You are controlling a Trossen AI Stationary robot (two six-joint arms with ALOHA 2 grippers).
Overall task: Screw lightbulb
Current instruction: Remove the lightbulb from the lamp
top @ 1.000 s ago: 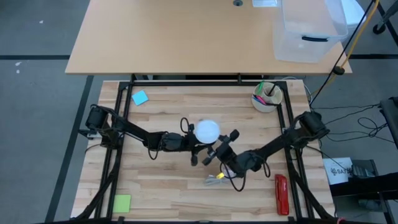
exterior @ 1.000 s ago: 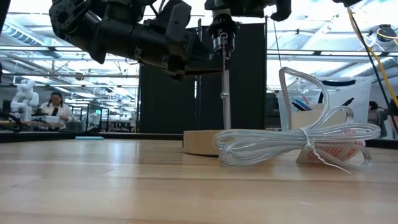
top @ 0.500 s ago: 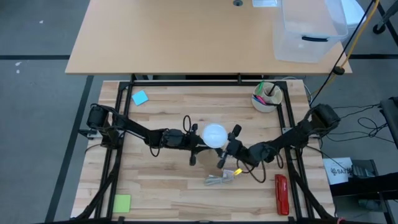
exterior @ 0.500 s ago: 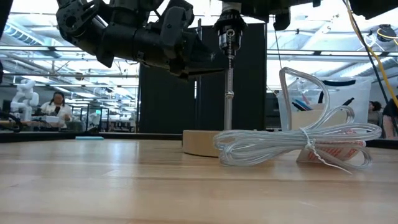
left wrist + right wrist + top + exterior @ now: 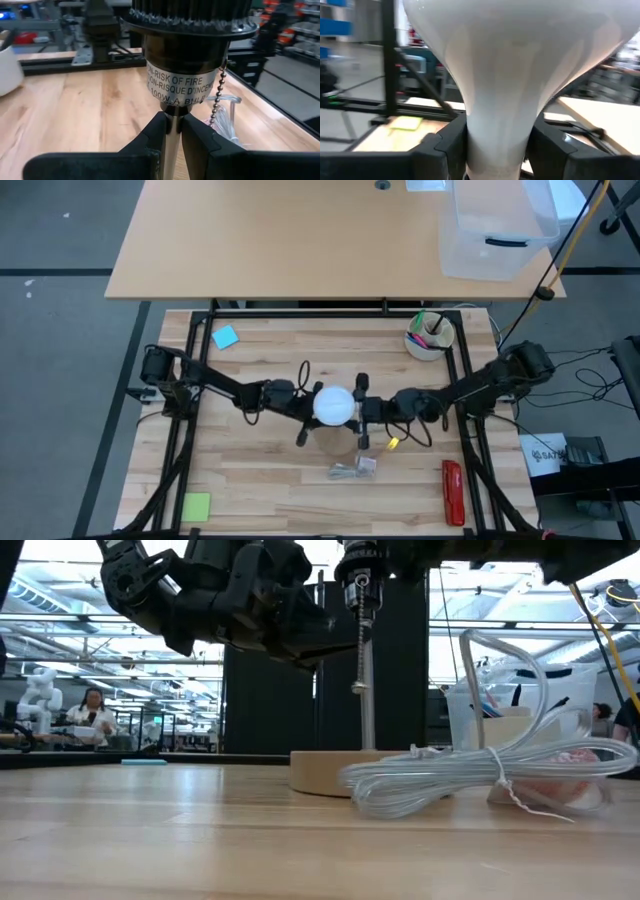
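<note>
Bulb point(image 5: 334, 404) seated atop socket point(image 5: 185, 55), right gripper point(image 5: 495, 145) at 3 o'clock clasping its neck; left gripper point(image 5: 171, 131) at 9 o'clock pinching lamp stem point(image 5: 171, 150). Tightening apparently unfinished.

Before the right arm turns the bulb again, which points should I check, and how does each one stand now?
1. Right gripper holds the lightbulb by its neck: ok.
2. Left gripper clamps the lamp stem under the socket: ok.
3. Bulb sits over the socket: ok in the high view.
4. Thread engaged: cannot tell.
5. Wooden base flat on the table: ok.
6. Cord away from both grippers: ok.
</note>
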